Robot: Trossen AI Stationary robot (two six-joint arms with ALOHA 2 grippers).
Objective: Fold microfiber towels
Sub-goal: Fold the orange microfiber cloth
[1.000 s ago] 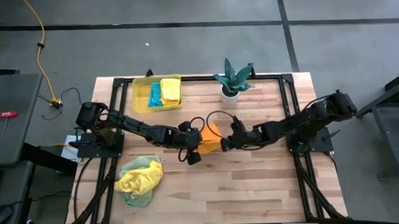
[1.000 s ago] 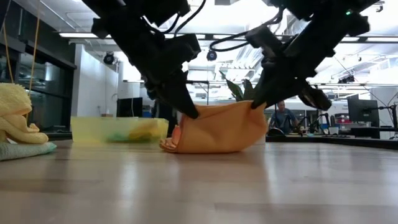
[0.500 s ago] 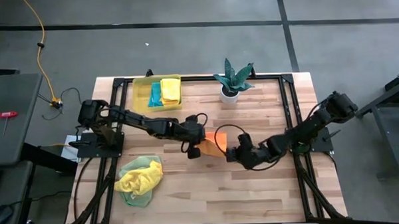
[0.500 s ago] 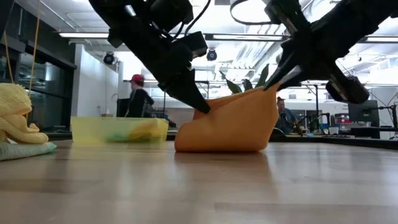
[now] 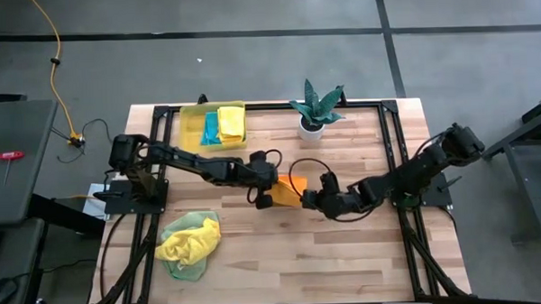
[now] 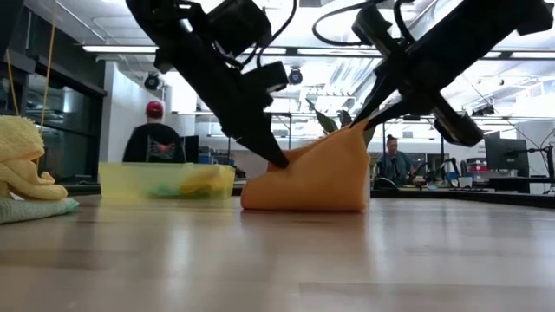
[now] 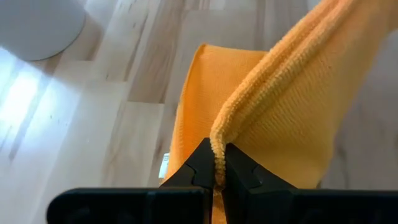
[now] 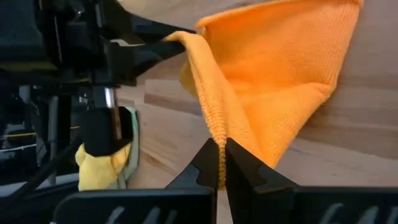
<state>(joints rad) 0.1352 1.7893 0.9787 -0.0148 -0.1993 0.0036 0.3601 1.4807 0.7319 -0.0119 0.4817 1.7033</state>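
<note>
Since half a second ago the right gripper (image 5: 306,199) has drawn closer to the left gripper (image 5: 273,181), bunching the orange towel (image 5: 287,189) taller at frame centre. Both grippers pinch its raised edge — its lower part rests on the table (image 5: 346,258). Yellow and green towels (image 5: 189,245) lie lower left.

I see both arms extended inward over mid-table; left gripper (image 5: 273,182) and right gripper (image 5: 301,197) sit close together, each with fingers pinched fully closed
</note>
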